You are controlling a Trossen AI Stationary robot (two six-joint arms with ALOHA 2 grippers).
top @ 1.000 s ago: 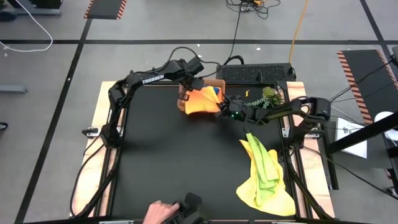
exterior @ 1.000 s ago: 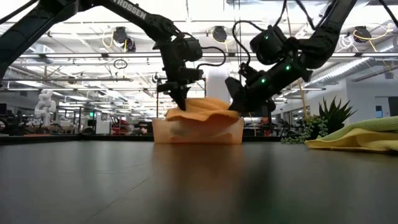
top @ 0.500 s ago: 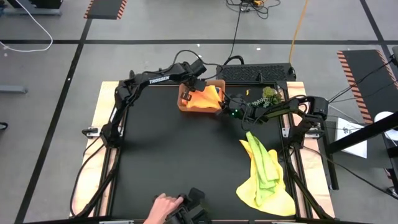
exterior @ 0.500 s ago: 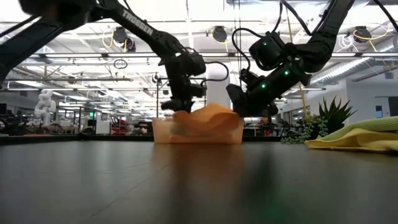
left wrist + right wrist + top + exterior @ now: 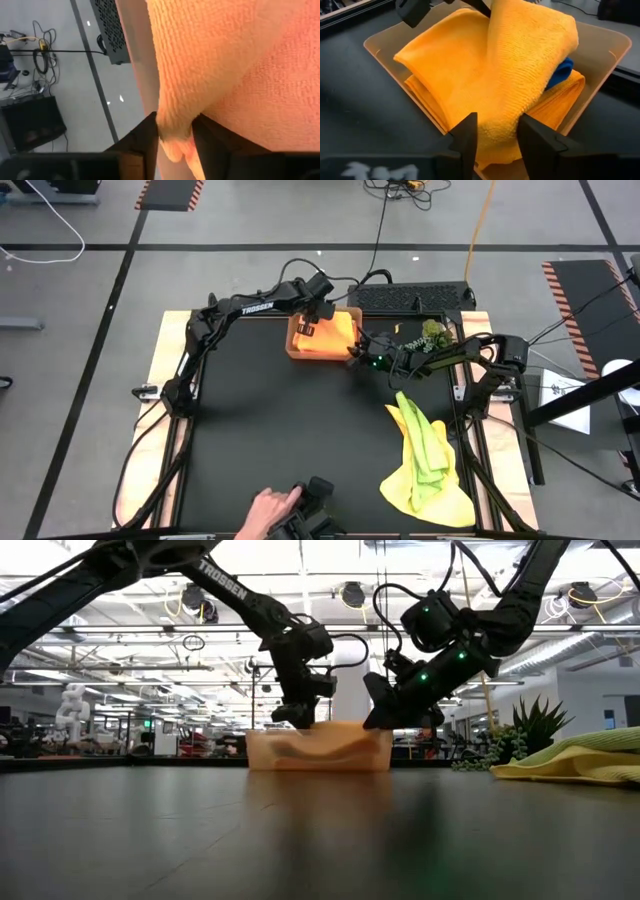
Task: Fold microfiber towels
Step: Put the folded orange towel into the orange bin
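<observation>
An orange microfiber towel [image 5: 330, 332] lies in the orange-brown tray [image 5: 293, 350] at the table's far middle, on top of a folded orange towel [image 5: 435, 65] and a blue one [image 5: 562, 70]. My left gripper [image 5: 307, 328] is at the tray's left part and my right gripper [image 5: 355, 352] at its near right corner. Both point down into the tray. Each has its fingers parted, with a bunched fold of the top towel between them. In the low view the towel sits about level with the tray's rim [image 5: 318, 730]. My left gripper has a rounded fold of the orange towel [image 5: 174, 131] between its parted fingers, touching their inner sides, from above. The towel rests in the tray. My right gripper has the towel's rolled-over edge [image 5: 498, 125] between its parted fingers, slanting down from the right; that edge lies on the tray's stack.
A heap of yellow and lime green towels [image 5: 425, 465] lies at the right near side. A green plant sprig [image 5: 432, 332] and a black box [image 5: 410, 297] are at the far right. A person's hand [image 5: 265, 508] with a dark object [image 5: 312, 515] is at the near edge.
Both grippers have gone down with the orange towel. The towel, first humped high above the tray, has sunk into it and now sits about level with the rim.
</observation>
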